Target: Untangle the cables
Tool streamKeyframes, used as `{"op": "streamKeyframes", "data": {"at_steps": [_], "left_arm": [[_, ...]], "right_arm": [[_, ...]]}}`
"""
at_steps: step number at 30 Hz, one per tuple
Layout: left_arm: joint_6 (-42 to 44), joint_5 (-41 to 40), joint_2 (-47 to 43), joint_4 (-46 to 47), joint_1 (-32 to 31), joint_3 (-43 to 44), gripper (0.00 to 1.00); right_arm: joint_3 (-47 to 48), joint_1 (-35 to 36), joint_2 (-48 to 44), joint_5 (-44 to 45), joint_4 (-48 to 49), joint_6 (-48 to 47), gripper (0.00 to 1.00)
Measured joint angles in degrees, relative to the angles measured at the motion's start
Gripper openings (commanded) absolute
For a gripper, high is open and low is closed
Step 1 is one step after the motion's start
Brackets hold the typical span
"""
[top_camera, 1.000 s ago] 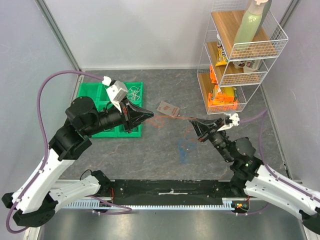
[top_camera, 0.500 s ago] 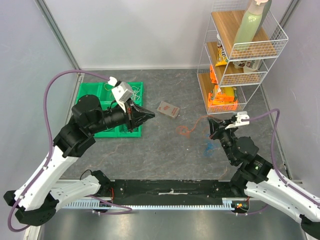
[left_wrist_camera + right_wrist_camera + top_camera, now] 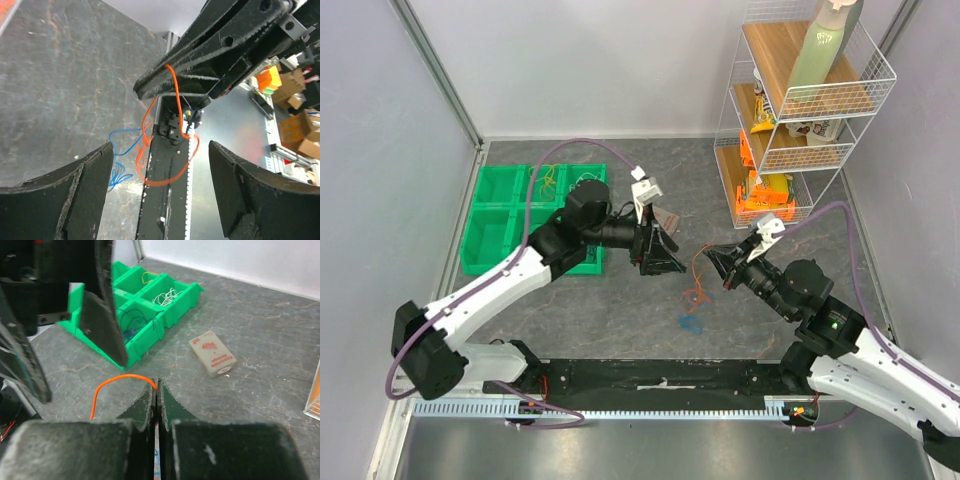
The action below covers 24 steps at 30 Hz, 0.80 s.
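Note:
My right gripper is shut on the orange-red cable, which hangs from its tips in loops above the table. A blue cable hangs tangled with the orange-red one. My left gripper stands open a short way left of the right one, facing it, with nothing between its fingers. More cables lie in the green tray: yellow, white and dark purple.
A small pinkish box lies on the table behind the grippers. A white wire rack with snack packs and a bottle stands at the back right. Grey walls close the left, back and right sides.
My left gripper has opened, let go of the orange-red cable and swung right toward the middle. The right gripper stayed shut on that cable; the blue cable still hangs with it.

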Motion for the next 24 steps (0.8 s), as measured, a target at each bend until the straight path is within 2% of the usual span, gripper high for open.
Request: {"op": "streamKeyframes", "data": {"at_steps": [3, 6, 11, 16, 19, 21, 24], "left_arm": [[-2.8, 1.6, 3.3, 3.3, -1.2, -0.5, 0.77], [-5.5, 3.2, 4.6, 7.7, -2.1, -0.5, 0.66], [-8.3, 4.7, 5.9, 12.1, -2.8, -0.5, 0.42], [-8.5, 4.9, 9.5, 9.6, -3.3, 0.5, 0.33], [-8.4, 5.2, 10.7, 6.9, -3.4, 1.0, 0.02], [-8.0, 5.2, 10.8, 5.5, -3.4, 1.1, 0.02], [-7.5, 4.7, 10.6, 5.0, -3.5, 1.2, 0.02]], "right_arm": [[0.0, 0.0, 0.5, -2.3, -0.6, 0.0, 0.0], [0.0, 0.0, 1.6, -4.5, -0.8, 0.0, 0.0], [0.0, 0.0, 2.6, -6.7, -1.0, 0.2, 0.0], [0.0, -0.2, 2.2, -6.9, -1.0, 0.6, 0.0], [0.0, -0.3, 1.9, -6.8, -1.0, 1.0, 0.0], [0.0, -0.3, 1.7, -6.8, -1.0, 1.3, 0.01], [0.0, -0.3, 1.6, -6.8, -1.0, 1.5, 0.1]]}}
